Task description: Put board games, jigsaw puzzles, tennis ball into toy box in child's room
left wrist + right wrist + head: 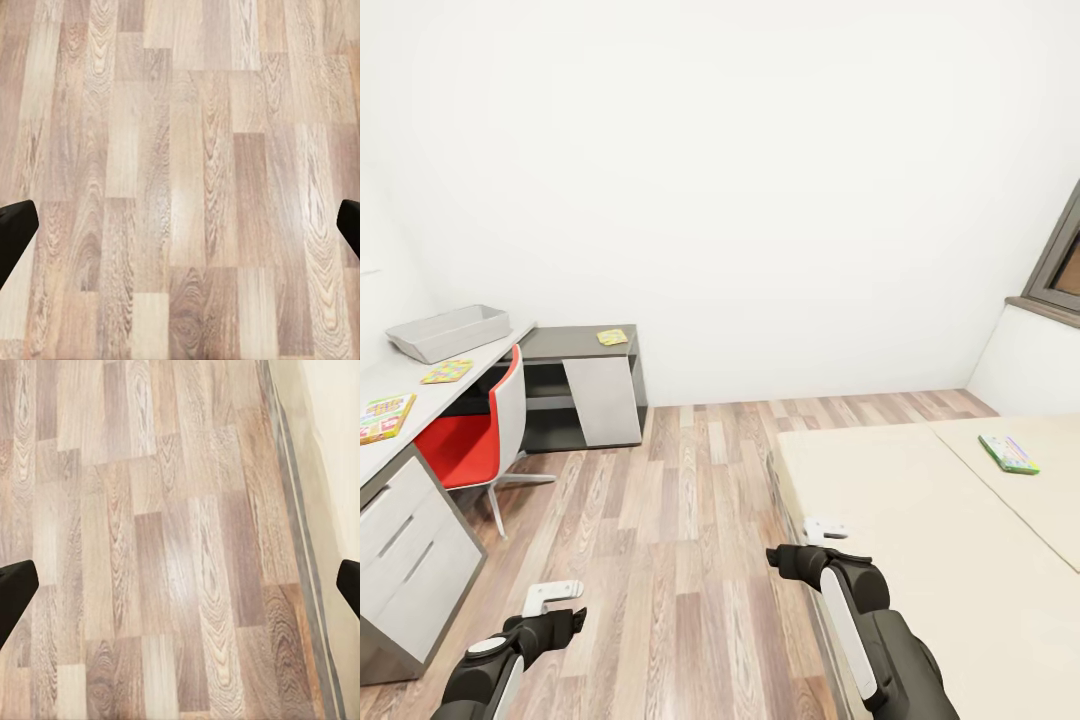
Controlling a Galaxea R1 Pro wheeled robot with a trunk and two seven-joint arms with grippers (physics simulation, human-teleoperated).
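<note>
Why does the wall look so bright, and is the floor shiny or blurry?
Head view: the wall is washed out to plain white, with barely any shadows; the chair and desk look sharp. Left wrist view: a pale sheen sits on the floor, planks slightly soft. Right wrist view: similar sheen, with the bed edge a bit blurry.

We see a red chair [480,435] with a white back tucked at the desk, a wood-plank floor [660,520], a white wall [760,180], and a dark window frame [1060,260].
</note>
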